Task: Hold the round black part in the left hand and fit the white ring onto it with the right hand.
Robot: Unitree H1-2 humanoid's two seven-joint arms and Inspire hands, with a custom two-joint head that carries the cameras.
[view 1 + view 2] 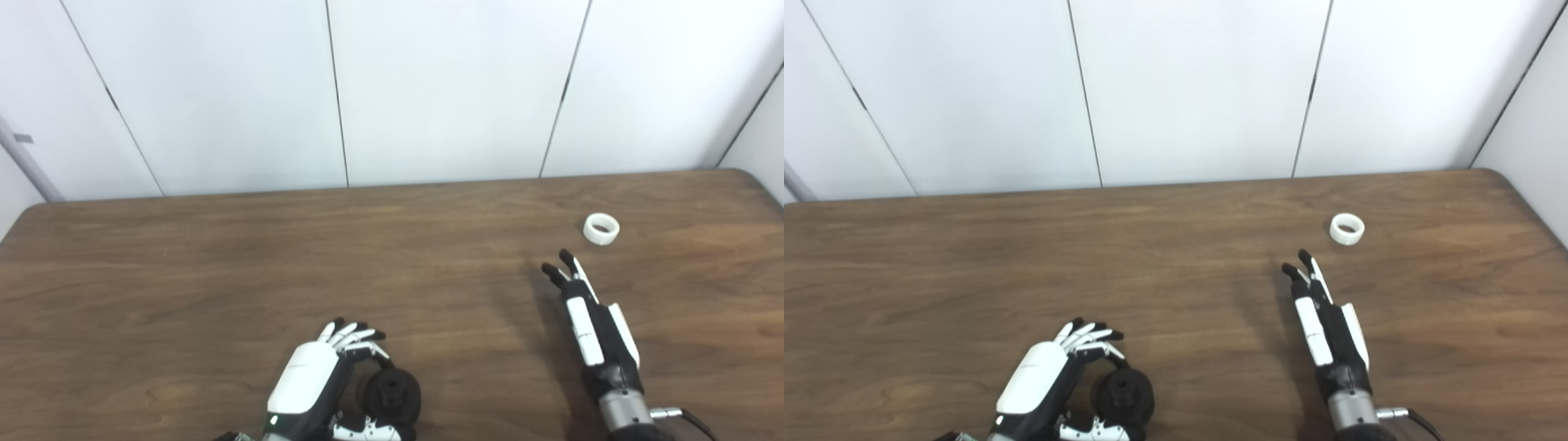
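While the left hand sits at the near edge of the table with its fingers and thumb curled about the round black part, it seems to be grasping it, though whether the part is lifted or resting on the wood cannot be told from here; further out and to the right, the right hand is stretched flat and edge-on, fingers extended and pointing away, holding nothing. Beyond its fingertips, a little to the right and clearly apart from them, the white ring lies on the table with its opening facing up. The step in hand looks like the reach for the ring, and it is barely begun. To do it well, the right hand should carry forward and slightly rightward until the ring is under the fingertips, then turn palm down and pinch the rim between thumb and fingers from above, so that the hole stays free for the fit. A light ring on smooth wood may skid if nudged sideways, so closing evenly from both sides is the safer course
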